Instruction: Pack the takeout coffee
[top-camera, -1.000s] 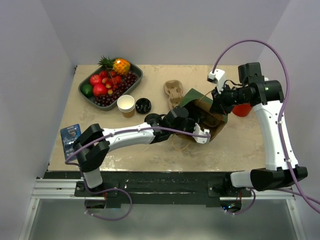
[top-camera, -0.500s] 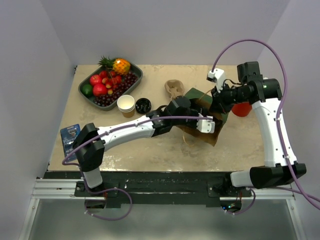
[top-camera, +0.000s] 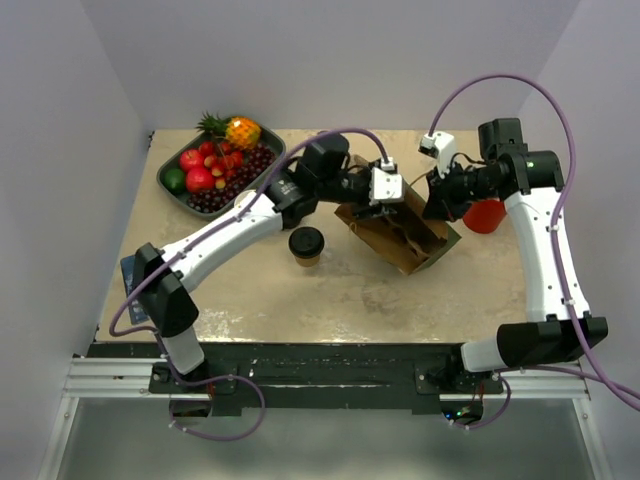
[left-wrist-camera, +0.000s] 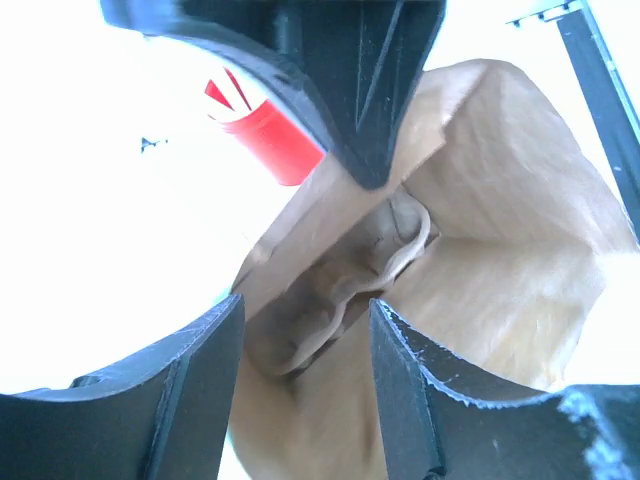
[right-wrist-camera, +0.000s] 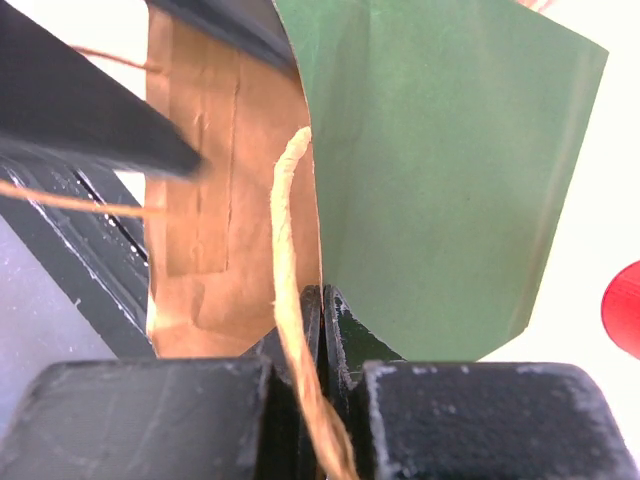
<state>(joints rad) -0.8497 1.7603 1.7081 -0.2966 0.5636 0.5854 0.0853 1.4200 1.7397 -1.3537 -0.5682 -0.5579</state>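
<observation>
One coffee: a small kraft-tan paper cup with a round black plastic lid (top-camera: 306, 243) stands upright on the pale counter (top-camera: 300, 300). It is left of the bag, apart from it, and neither hand touches it.
Bag: a brown kraft paper bag with a green outer face (top-camera: 405, 235) lies tilted near the middle of the counter. Its mouth is open toward the left hand, and both hands meet at its rim.
Left hand (top-camera: 378, 208) (left-wrist-camera: 307, 310): it sits at the bag's mouth, looking in. The fingers (left-wrist-camera: 190, 390) are spread and released, grasping nothing.
Carrier: a pulp cardboard cup carrier (left-wrist-camera: 340, 290) lies inside the bag. The left wrist view shows it beyond the spread fingers.
Right hand (top-camera: 437, 205) (right-wrist-camera: 322, 300): it is clenched on the bag's rim on the right side, the paper pinched between closed fingers. A twine handle (right-wrist-camera: 285, 230) runs down past them.
Red cup: a red cup holding white straws (top-camera: 487, 215) (left-wrist-camera: 265, 135) stands just right of the bag, beside the right hand.
Fruit tray: a dark oval tray of mixed fruit (top-camera: 277, 152) sits well left of the bag, at the far edge of the counter.
Blue packet: a flat blue packet (top-camera: 140, 272) lies far left of the bag, at the counter's left edge.
</observation>
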